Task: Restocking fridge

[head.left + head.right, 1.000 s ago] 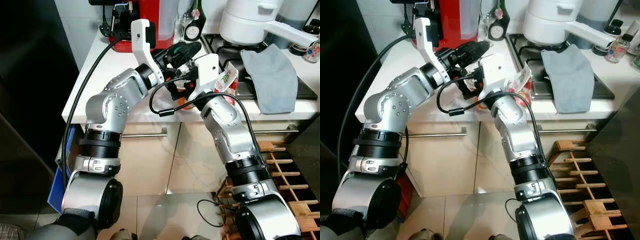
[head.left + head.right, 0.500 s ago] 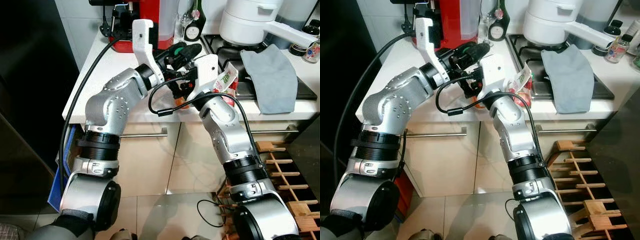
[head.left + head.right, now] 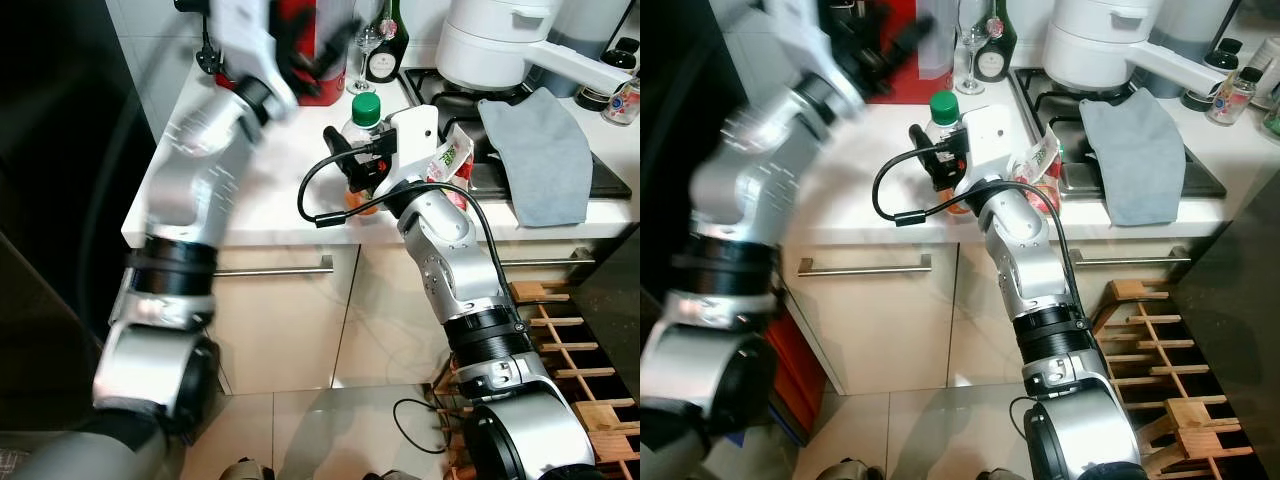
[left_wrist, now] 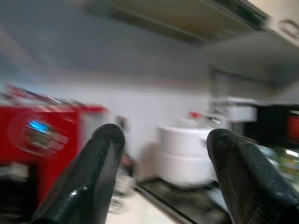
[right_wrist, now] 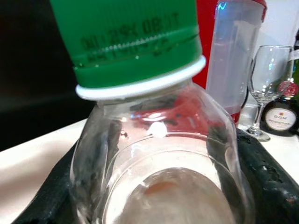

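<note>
Gripping a clear bottle [image 3: 360, 125] with a green cap [image 5: 131, 37], the right end effector [image 3: 352, 170] is pressing its two black fingers [image 5: 261, 182] against the bottle's sides at the front edge of the white bench [image 3: 240, 190]. Printed digits are running around the cap in the right wrist view, but they are too faint to read surely; behind the bottle that view is also showing a wine glass [image 5: 267, 88] and a dark bottle with a round pale label [image 5: 279, 114] whose writing is too small to make out. The head views are adding what lies to the bottle's right: a grey cloth [image 3: 540, 150] draped over the hob and a white appliance [image 3: 500, 40] behind it. The left end effector [image 4: 163, 177] is hanging spread wide and holding nothing, raised above the bench behind and left of the bottle, blurred, near the red machine [image 4: 37, 140].
</note>
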